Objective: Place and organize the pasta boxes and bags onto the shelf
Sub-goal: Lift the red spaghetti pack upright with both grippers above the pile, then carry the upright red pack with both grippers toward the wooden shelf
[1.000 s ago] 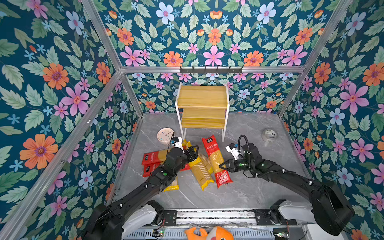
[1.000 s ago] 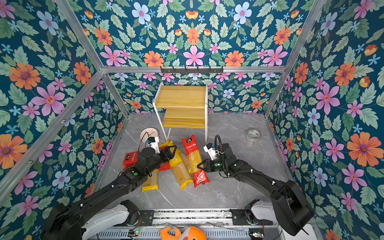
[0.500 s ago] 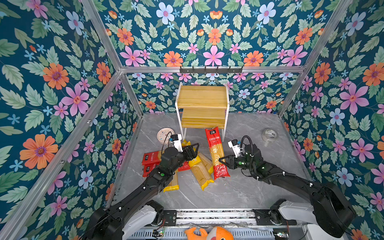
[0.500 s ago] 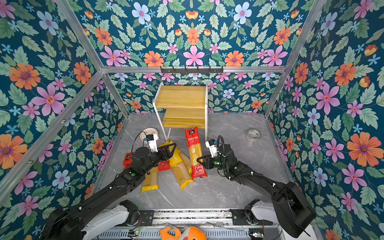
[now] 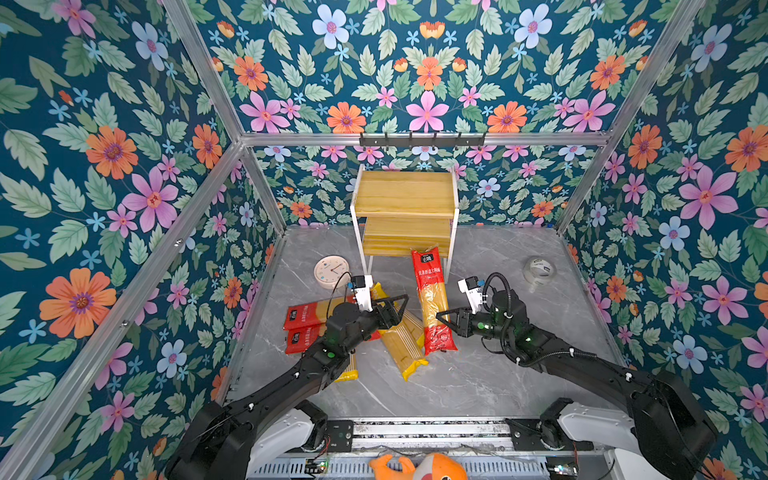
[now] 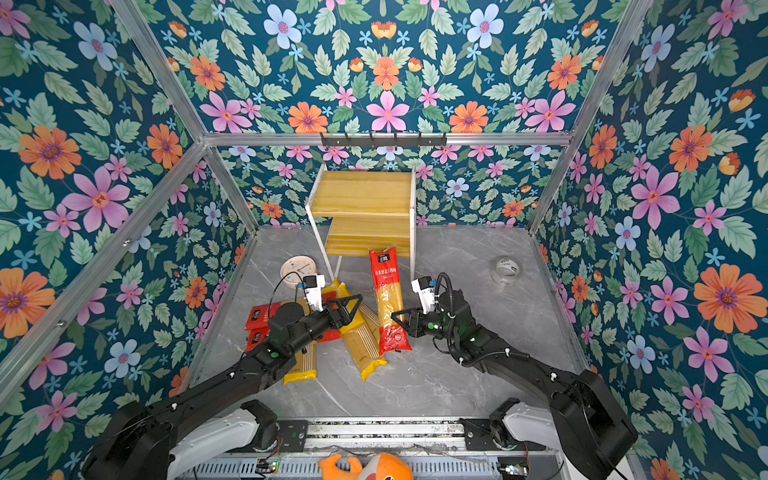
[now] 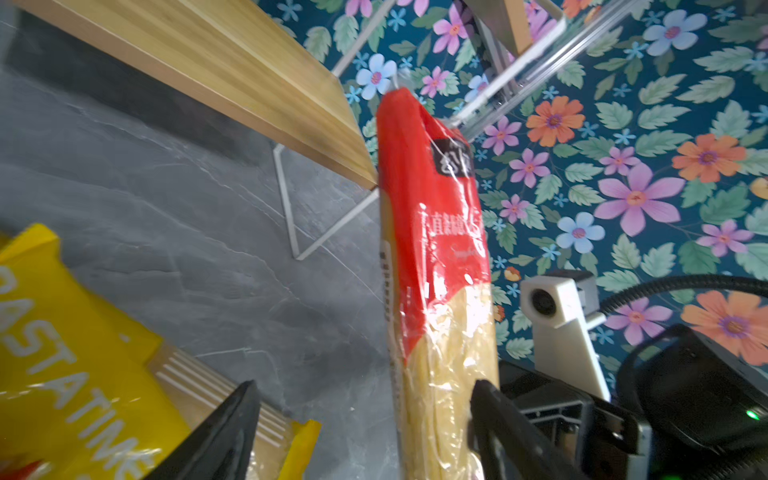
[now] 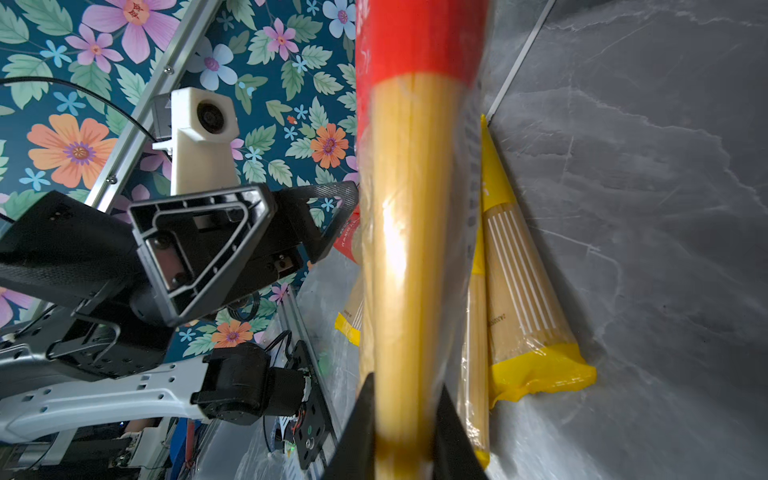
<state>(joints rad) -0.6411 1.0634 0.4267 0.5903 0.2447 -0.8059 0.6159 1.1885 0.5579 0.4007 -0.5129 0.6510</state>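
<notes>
Top views, red packet (image 5: pixel 432 303) before shelf (image 5: pixel 405 193), clock (image 5: pixel 331 272) beside

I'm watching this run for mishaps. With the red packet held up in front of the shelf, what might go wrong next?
1. The right end effector pinches the red packet off-centre, toward its near end, so the long far part may tip or slip.
2. Its top end is close to the lower board of the shelf; pushing on could jam it against the edge.
3. The open left end effector hangs close beside the packet and might knock it.
</notes>
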